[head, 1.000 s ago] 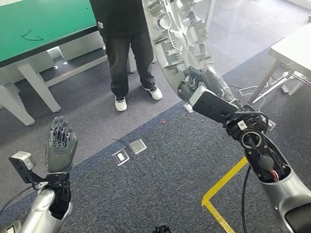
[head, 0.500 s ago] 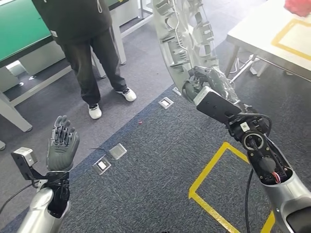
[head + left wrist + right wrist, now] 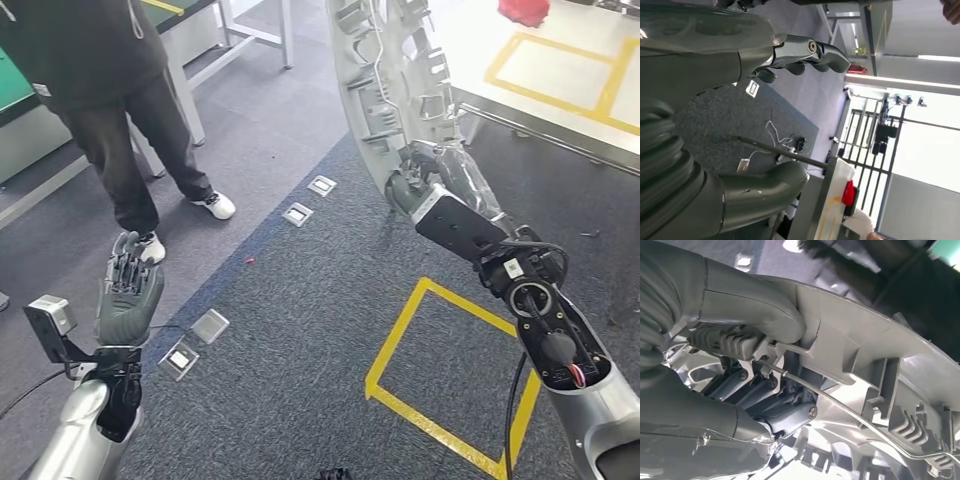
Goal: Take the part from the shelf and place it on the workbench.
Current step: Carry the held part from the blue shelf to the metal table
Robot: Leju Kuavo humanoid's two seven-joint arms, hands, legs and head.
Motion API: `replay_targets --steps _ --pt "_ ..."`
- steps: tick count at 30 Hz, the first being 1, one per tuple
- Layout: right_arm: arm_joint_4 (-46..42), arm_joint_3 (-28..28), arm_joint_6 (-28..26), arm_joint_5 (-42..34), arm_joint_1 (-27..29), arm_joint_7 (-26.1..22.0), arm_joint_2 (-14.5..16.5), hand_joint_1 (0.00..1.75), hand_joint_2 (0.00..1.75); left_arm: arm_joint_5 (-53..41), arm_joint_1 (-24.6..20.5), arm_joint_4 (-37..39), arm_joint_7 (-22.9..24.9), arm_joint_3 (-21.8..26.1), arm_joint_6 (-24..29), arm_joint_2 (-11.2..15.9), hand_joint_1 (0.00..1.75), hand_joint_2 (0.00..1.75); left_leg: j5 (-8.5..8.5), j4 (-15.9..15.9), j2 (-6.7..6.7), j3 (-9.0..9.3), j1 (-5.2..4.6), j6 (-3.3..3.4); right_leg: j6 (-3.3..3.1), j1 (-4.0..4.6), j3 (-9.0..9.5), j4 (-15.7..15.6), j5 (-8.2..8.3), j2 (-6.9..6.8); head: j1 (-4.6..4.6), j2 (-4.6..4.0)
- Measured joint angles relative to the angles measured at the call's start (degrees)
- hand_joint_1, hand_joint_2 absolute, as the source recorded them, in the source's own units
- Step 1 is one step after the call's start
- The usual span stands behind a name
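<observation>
- Our view has swung since a second ago, bringing the workbench (image 3: 573,110) closer at upper right.
- Our right hand (image 3: 423,175) grips the part (image 3: 385,80), held high.
- Our left hand (image 3: 127,295) is spread, empty.

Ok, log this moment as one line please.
stage: carrying | right hand: holds grey ribbed part, raised | left hand: empty, fingers apart | workbench: ahead right | person: standing left
</observation>
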Motion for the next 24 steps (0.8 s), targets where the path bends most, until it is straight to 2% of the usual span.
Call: replay_targets --steps 1,2,3,4,5,6,7,9,10,12,13,14,15,16,17,18,19,21,22,23,24 --pt "0.0 0.0 0.0 0.1 0.0 0.0 0.0 1.75 1.75 0.0 0.2 0.0 0.0 0.0 0.1 0.0 0.00 1.75 -0.10 0.1 0.75 0.00 0.08 -0.13 0.34 -0.25 -0.63 1.8 -0.33 -0.41 0.05 0.00" --pt "0.0 -0.1 0.1 0.1 0.0 0.0 0.0 1.75 1.75 0.0 0.5 0.0 0.0 0.0 0.2 0.0 0.00 1.75 -0.26 0.3 1.49 -0.01 0.24 -0.33 0.74 -0.53 -0.17 1.3 0.42 -0.74 0.14 0.00" --pt "0.0 -0.2 0.1 0.1 0.0 0.0 0.0 1.75 1.75 0.0 0.6 0.0 0.0 0.0 0.3 0.0 0.00 1.75 -0.51 0.7 2.19 -0.02 0.46 -0.63 1.17 -0.81 1.46 -1.5 2.07 -1.22 0.22 0.00" --pt "0.0 -0.2 0.2 0.1 -0.1 0.0 0.0 1.75 1.75 0.0 0.6 0.0 0.0 0.0 0.3 -0.1 0.00 1.75 -0.89 1.2 2.84 -0.07 0.64 -1.04 1.66 -1.04 3.73 -5.7 3.86 -2.27 0.36 0.00" --pt "0.0 -0.3 0.2 0.2 -0.2 -0.1 0.0 1.75 1.75 0.0 0.6 0.0 0.0 0.0 0.4 -0.1 0.00 1.75 -1.31 1.8 3.37 -0.18 0.68 -1.49 1.85 -1.06 5.72 -9.4 5.21 -3.25 0.56 0.00" --pt "0.0 -0.3 0.2 0.2 -0.3 -0.1 0.0 1.75 1.75 0.0 0.5 0.0 0.0 0.0 0.4 -0.1 0.00 1.75 -1.67 2.5 3.80 -0.30 0.64 -1.90 1.60 -1.04 7.04 -11.9 5.97 -3.81 0.66 0.00" --pt "0.1 -0.4 0.2 0.2 -0.4 -0.1 0.0 1.75 1.75 0.0 0.5 0.0 0.0 0.0 0.5 -0.1 0.00 1.75 -1.91 2.9 4.18 -0.39 0.50 -2.22 1.14 -0.94 7.49 -12.9 6.12 -4.04 0.57 0.00" --pt "0.1 -0.7 0.2 0.3 -0.5 -0.1 0.0 1.75 1.75 0.0 0.5 -0.1 0.0 0.0 0.5 -0.1 0.00 1.75 -2.03 3.2 5.07 -0.40 0.46 -2.68 -0.29 -0.75 7.17 -12.6 6.11 -2.69 0.10 0.00" --pt "0.1 -0.8 0.2 0.3 -0.6 -0.1 0.0 1.75 1.75 0.0 0.4 -0.1 0.0 0.0 0.5 -0.1 0.00 1.75 -2.33 3.5 4.70 -0.41 0.63 -2.98 -0.73 -0.74 7.06 -12.6 6.19 -2.10 -0.17 0.00" --pt "0.0 -1.0 0.2 0.3 -0.7 -0.2 0.0 1.75 1.75 0.2 0.4 -0.2 -0.1 0.0 0.5 0.0 0.00 1.75 -4.52 6.5 2.11 -1.64 1.02 -3.48 -1.52 -0.85 6.95 -12.6 6.46 -1.00 -0.54 0.00" --pt "0.0 -1.0 0.2 0.3 -0.8 -0.3 0.0 1.75 1.75 0.2 0.4 -0.2 -0.2 0.0 0.5 0.0 0.00 1.75 -6.41 9.9 0.39 -3.18 1.14 -3.63 -1.79 -0.86 6.84 -12.7 6.58 -0.48 -0.77 0.00" --pt "0.0 -1.0 0.2 0.4 -0.9 -0.5 0.0 1.75 1.75 0.3 0.4 -0.2 -0.4 0.0 0.5 0.0 0.00 1.75 -8.37 14.2 -0.58 -5.23 1.17 -3.65 -2.01 -0.80 6.70 -12.7 6.69 0.10 -0.94 0.00" --pt "0.1 -1.0 0.2 0.4 -1.0 -0.8 0.0 1.75 1.75 0.3 0.6 -0.2 -0.5 0.0 0.5 0.0 0.00 1.75 -9.84 18.2 -0.96 -7.28 1.13 -3.60 -2.18 -0.68 6.55 -12.7 6.78 0.78 -1.05 0.00" --pt "0.1 -1.0 0.2 0.4 -1.0 -1.1 0.0 1.75 1.75 0.3 0.7 -0.1 -0.6 0.0 0.5 0.0 0.00 1.75 -10.40 20.8 -1.10 -8.73 1.09 -3.43 -2.30 -0.51 6.44 -12.7 6.86 1.52 -1.11 0.00" --pt "0.2 -1.0 0.2 0.4 -1.1 -1.4 0.0 1.75 1.75 0.3 0.7 -0.1 -0.7 0.0 0.6 0.0 0.00 1.75 -9.80 21.1 -1.21 -9.11 0.99 -3.08 -2.40 -0.34 6.37 -12.7 6.94 2.30 -1.16 0.00" --pt "0.3 -1.0 0.2 0.4 -1.2 -1.6 0.0 1.75 1.75 0.3 0.7 -0.1 -0.9 0.0 0.7 0.0 0.00 1.75 -8.21 19.0 -1.45 -8.31 0.85 -2.58 -2.47 -0.18 6.33 -12.7 7.03 3.08 -1.19 0.00" --pt "0.4 -1.0 0.2 0.4 -1.4 -1.9 0.0 1.75 1.75 0.3 0.6 -0.1 -1.1 0.0 0.8 0.0 0.00 1.75 -6.04 15.1 -2.19 -6.54 0.65 -1.92 -2.49 -0.07 6.31 -12.7 7.13 3.84 -1.22 0.00" --pt "0.7 -1.0 0.2 0.4 -1.8 -2.4 0.0 1.75 1.75 0.2 0.4 -0.1 -1.4 0.0 1.0 0.0 0.00 1.75 -2.81 7.0 -4.54 -2.79 0.22 -0.67 -2.34 -0.05 6.19 -12.8 7.37 5.23 -1.17 0.00" --pt "0.9 -1.0 0.2 0.4 -2.1 -2.6 0.0 1.75 1.75 0.2 0.2 -0.1 -1.6 0.0 1.1 0.0 0.00 1.75 -2.10 4.7 -5.23 -1.69 -0.01 -0.32 -2.16 -0.16 6.07 -12.9 7.52 5.86 -1.16 0.00" --pt "1.0 -1.1 0.2 0.4 -2.2 -2.7 0.0 1.75 1.75 0.2 0.1 -0.1 -1.7 0.0 1.2 0.0 0.00 1.75 -1.97 3.8 -5.29 -1.27 -0.21 -0.17 -1.89 -0.31 5.95 -13.0 7.68 6.46 -1.14 0.00" --pt "1.1 -1.1 0.2 0.4 -2.3 -2.8 0.0 1.75 1.75 0.2 -0.1 -0.1 -1.8 0.0 1.2 -0.1 0.00 1.75 -1.77 3.6 -4.56 -1.16 -0.35 -0.18 -1.57 -0.43 5.84 -13.2 7.89 7.12 -1.18 0.00"
